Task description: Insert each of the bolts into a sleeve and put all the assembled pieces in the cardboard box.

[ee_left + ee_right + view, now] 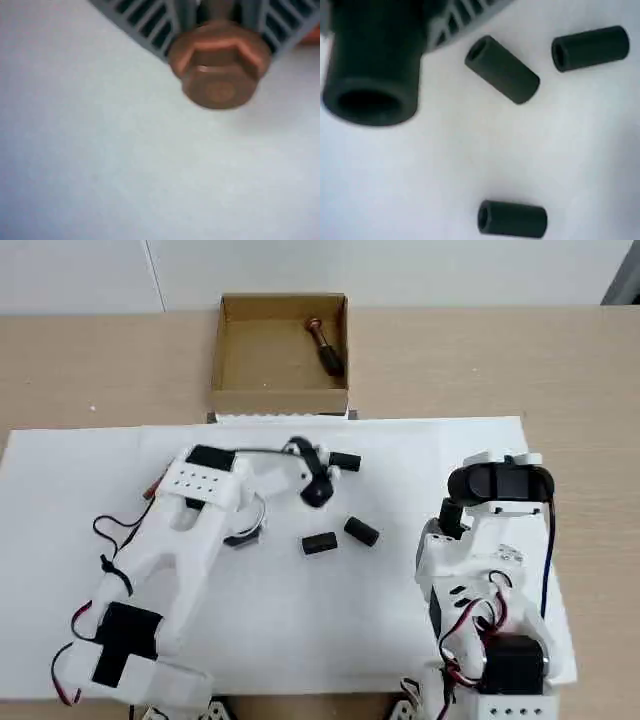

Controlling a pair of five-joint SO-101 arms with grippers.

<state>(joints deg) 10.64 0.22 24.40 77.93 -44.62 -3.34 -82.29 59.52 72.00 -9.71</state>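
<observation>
High camera: fixed overhead, facing down on whole table (pixel 90 360). Both wrist cameras: very near white sheet (pixel 330 630), shared with high view

The left arm (pixel 190 540) stretches from seven o'clock toward the centre, and the left gripper (pixel 310 468) is closed on a bolt (pixel 218 70). The right arm (pixel 480 560) sits folded at five o'clock, with the right gripper (pixel 380 20) clamping a sleeve (pixel 372 75).
</observation>
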